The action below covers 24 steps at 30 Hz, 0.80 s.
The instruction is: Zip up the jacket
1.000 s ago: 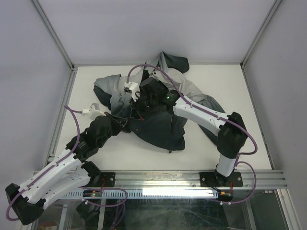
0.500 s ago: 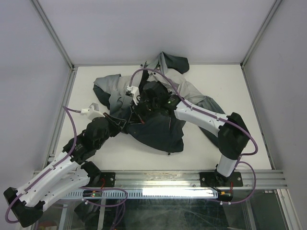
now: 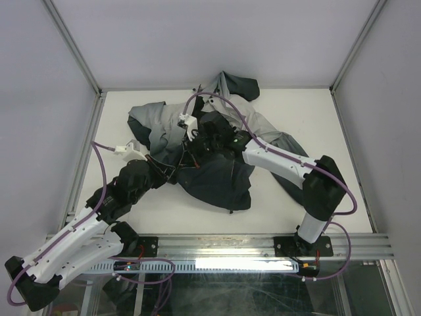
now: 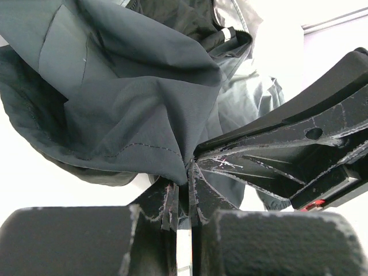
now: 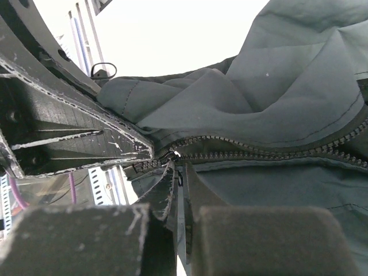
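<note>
The left pincer (image 4: 185, 172) is pinched shut on a fold of the jacket (image 4: 132, 103), with the dark cloth coming straight out of its tips and fanning up and away to its left. The right pincer (image 5: 177, 167) is also closed. Its tips meet at the foot of the zipper (image 5: 259, 150), apparently on the slider or its pull, though that part is too small to be sure of. From there the two rows of teeth run off to its right, still apart as far as the wrist view shows. The two pincers are tip to tip, nearly touching.

The jacket looks thin, light and limp, probably a little slick. It should bunch and follow any pull rather than resist, so the zipper will likely only run if the cloth below the slider is held taut. The best holds are the hem just under the zipper's foot for one pincer and the pull tab for the other, much as they sit now.

Beyond the tips, the jacket lies crumpled across the middle of the table (image 3: 283, 204), with its hood (image 3: 238, 85) at the far edge. The left arm (image 3: 79, 230) stretches low and diagonally from its base. The right arm (image 3: 276, 158) rises to a bent elbow, and its forearm reaches left over the cloth.
</note>
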Motion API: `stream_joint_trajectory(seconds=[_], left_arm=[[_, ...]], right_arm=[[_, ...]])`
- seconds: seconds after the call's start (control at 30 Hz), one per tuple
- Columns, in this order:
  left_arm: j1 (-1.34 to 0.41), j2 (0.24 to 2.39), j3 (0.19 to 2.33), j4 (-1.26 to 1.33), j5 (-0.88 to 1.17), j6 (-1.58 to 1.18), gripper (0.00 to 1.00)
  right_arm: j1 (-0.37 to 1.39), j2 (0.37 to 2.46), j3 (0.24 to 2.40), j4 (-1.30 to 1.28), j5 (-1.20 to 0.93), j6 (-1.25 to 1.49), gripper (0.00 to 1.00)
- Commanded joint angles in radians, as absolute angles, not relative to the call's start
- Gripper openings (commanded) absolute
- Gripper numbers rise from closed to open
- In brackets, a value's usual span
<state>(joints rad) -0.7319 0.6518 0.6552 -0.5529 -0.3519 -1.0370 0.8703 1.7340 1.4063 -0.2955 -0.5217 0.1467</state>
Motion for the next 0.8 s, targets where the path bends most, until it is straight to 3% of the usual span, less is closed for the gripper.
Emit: stream_joint_trajectory(seconds=[0.0, 0.17, 0.4, 0.63, 0.77], left_arm=[[-0.739, 0.615, 0.741, -0.615, -0.294, -0.981, 0.0], [-0.738, 0.626, 0.758, -0.571, -0.336, -0.976, 0.0], [-0.739, 0.644, 0.754, -0.461, -0.349, -1.001, 0.0], [-0.739, 0.661, 0.734, -0.422, -0.31, -1.003, 0.0], [-0.739, 0.647, 0.739, -0.436, -0.299, -0.997, 0.0]], right_arm=[[0.734, 1.718, 1.341, -0.268, -0.274, 0.101, 0.0], [0.797, 1.667, 1.334, -0.187, -0.54, 0.089, 0.0], [0.853, 1.561, 1.226, 0.161, -0.762, 0.297, 0.0], [0.854, 1.545, 1.205, 0.231, -0.792, 0.327, 0.0], [0.846, 1.556, 1.229, 0.05, -0.611, 0.218, 0.0]])
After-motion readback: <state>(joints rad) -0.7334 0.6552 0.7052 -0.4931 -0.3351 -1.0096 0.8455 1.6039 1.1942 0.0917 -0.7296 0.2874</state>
